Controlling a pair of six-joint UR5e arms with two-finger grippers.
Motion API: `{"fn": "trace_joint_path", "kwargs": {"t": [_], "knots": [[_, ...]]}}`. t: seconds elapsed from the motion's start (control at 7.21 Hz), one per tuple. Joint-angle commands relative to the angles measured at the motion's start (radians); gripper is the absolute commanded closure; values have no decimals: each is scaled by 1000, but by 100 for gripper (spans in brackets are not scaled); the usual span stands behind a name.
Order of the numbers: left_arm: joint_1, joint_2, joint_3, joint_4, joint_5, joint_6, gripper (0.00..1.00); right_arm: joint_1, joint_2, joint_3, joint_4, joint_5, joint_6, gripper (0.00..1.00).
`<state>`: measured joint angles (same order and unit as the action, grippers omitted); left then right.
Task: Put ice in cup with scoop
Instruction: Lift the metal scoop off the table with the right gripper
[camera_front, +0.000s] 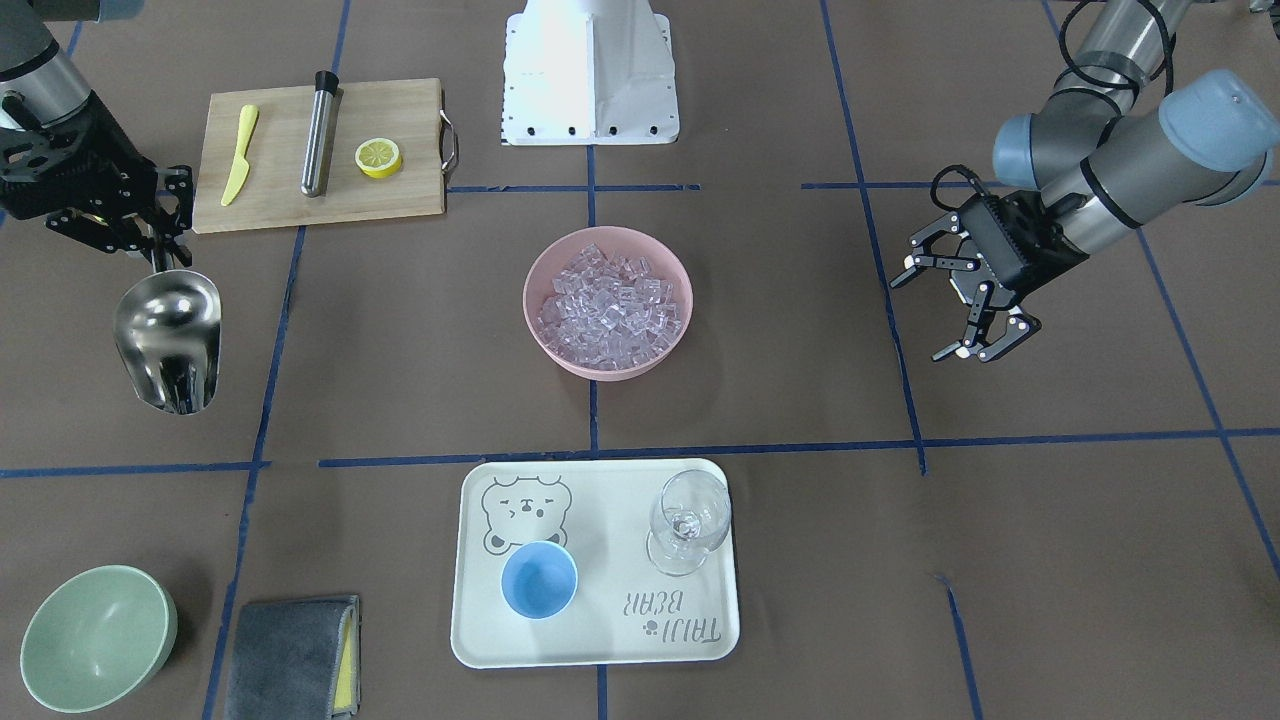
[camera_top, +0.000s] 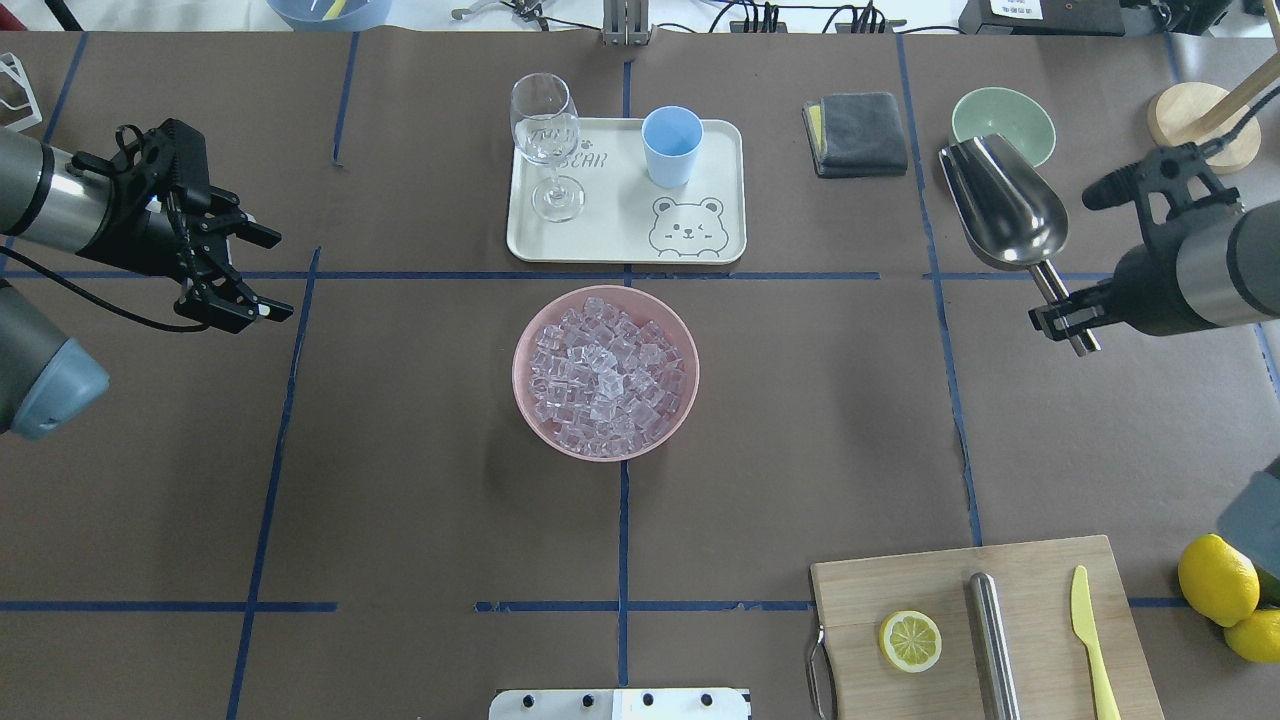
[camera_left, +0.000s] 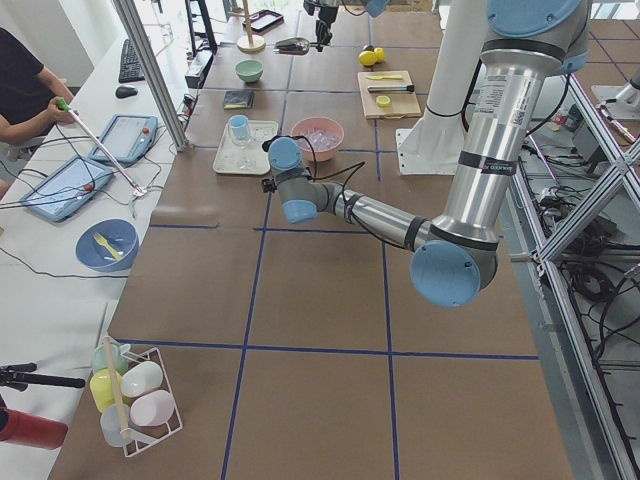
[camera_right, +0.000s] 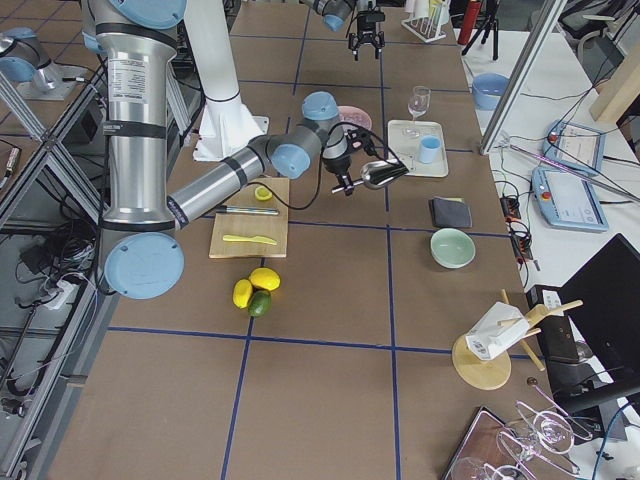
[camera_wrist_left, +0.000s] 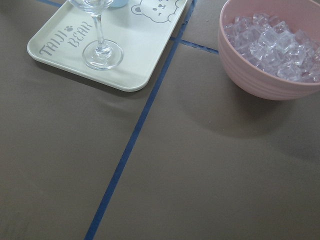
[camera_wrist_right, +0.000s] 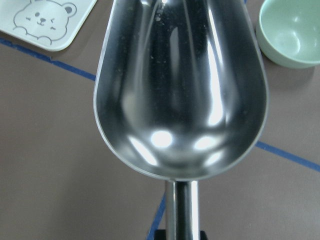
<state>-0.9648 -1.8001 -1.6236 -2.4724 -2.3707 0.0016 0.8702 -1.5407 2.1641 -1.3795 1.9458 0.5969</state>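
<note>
We've got the shiny stainless-steel scoop (camera_top: 1005, 205) up off the brown paper-covered table (camera_top: 400, 500), out toward its right edge, our right gripper (camera_top: 1065, 320) clenched on the short cylindrical handle. The trough faces up and the wrist view shows bare metal, so nothing is loaded, and holding it level looks to us like a sensible way to bring it in for a dig. The ice (camera_top: 605, 375), a heap of small clear cubes, sits in the round pink bowl (camera_top: 518, 365) at the table's middle, well apart from the scoop. Beyond it, toward the far edge, the small light-blue cup (camera_top: 672, 145) stands upright on the cream bear-print tray (camera_top: 620, 230), beside a clear stemmed wine glass (camera_top: 545, 130), its mouth open to receive. Our left gripper (camera_top: 278, 277) hangs over the left side, jaws spread and holding nothing, out of the lane, we judge. Next we need to swing across into that heap.
</note>
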Motion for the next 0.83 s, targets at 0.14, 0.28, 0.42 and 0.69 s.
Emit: {"fn": "trace_joint_path", "kwargs": {"t": [0.14, 0.28, 0.42, 0.69], "knots": [[1, -1, 2, 1, -1, 0, 0, -45, 311, 25, -385, -128, -2, 100], [2, 1, 2, 1, 1, 0, 0, -51, 415, 20, -486, -122, 9, 100], [2, 4, 4, 1, 1, 0, 0, -53, 441, 17, -487, -128, 39, 100], [3, 8, 4, 1, 1, 0, 0, -68, 458, 2, -487, -196, 22, 100]]}}
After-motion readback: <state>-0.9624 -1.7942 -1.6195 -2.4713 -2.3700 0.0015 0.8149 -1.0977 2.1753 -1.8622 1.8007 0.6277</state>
